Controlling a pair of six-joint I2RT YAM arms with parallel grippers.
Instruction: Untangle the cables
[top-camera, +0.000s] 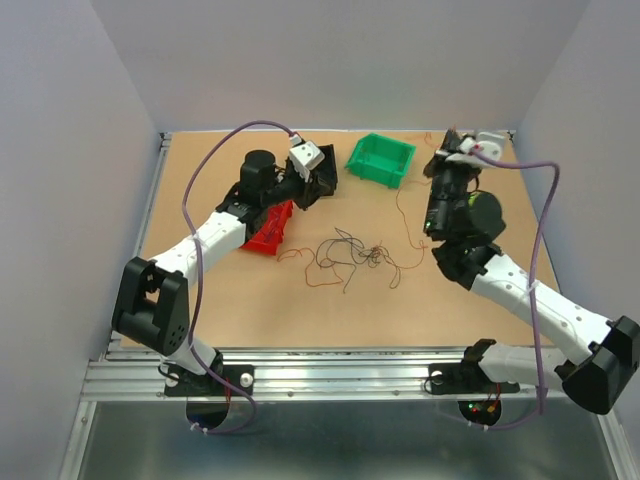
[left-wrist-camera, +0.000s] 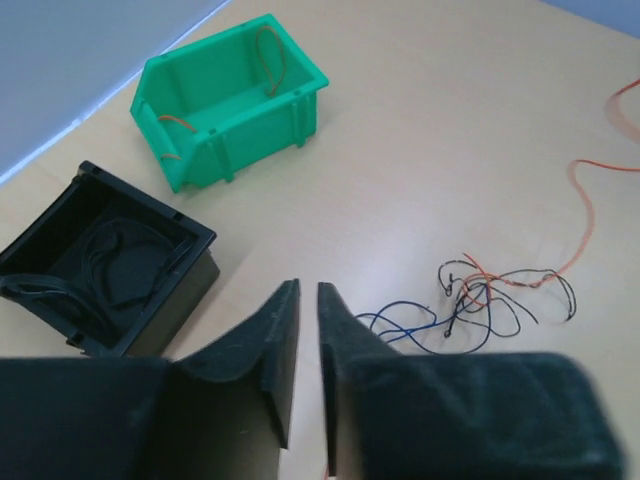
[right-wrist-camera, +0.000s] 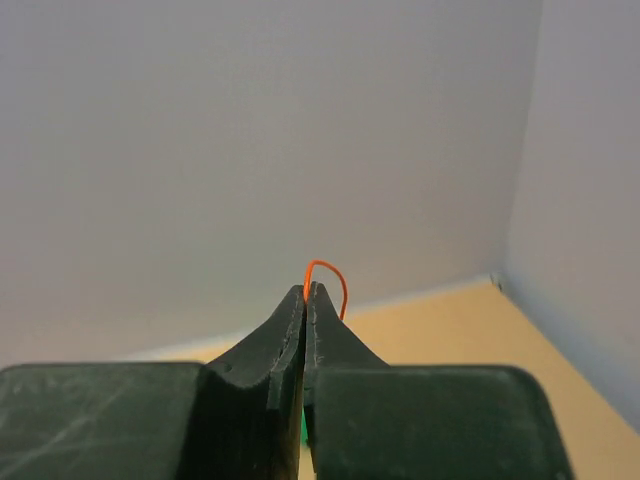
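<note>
Orange cable pull-out above the table
Near green bin, right tool pinching orange cable; left tool narrowly spread, empty. Best to pull slowly, away from cables bunched at table middle.

Bare table lies open in front of the tangle of cables. To its left the red bin, black bin and left arm crowd together. The green bin blocks the back. Beside that bin, an orange cable pinched in the right gripper strings across the gap.
</note>
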